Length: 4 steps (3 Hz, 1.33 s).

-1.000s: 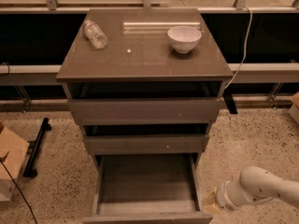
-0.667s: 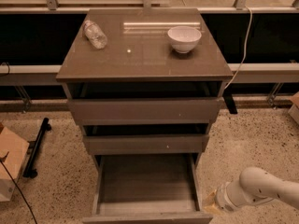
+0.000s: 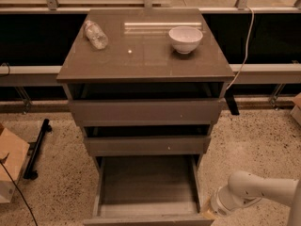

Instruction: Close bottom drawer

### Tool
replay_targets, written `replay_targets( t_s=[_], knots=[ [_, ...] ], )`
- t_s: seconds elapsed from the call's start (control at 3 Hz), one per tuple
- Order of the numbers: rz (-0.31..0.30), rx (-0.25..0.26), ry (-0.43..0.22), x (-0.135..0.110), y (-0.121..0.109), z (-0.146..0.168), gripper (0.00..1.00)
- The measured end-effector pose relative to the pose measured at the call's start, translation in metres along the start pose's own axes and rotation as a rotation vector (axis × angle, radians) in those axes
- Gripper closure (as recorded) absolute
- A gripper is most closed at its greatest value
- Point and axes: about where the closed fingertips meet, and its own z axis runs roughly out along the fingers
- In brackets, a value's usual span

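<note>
The bottom drawer point(image 3: 148, 185) is shown pulled out, lower centre; the pincer point(image 3: 207, 212) is held at its right corner, state unclear.

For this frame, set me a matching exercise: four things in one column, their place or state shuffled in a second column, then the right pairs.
Things:
1. bottom drawer
2. white bowl
3. plastic bottle
4. gripper

Place or state:
A. lying on its side, left rear of the cabinet top
B. low near the floor, beside the bottom drawer's right front corner
C. pulled far out, nothing seen inside
D. upright, right rear of the cabinet top

Pairs: 1-C, 2-D, 3-A, 4-B
</note>
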Motion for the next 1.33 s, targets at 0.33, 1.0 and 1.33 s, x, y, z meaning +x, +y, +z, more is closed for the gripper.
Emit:
replay_targets(
  t_s=[0.33,1.0,1.33],
  knots=[
    [0.055,-0.046,0.012,0.020,0.001,0.043,1.00],
    [0.176,-0.087,-0.103,0.050,-0.008,0.106,1.00],
    [0.224,-0.078,-0.161,0.059,-0.016,0.126,1.00]
  ],
)
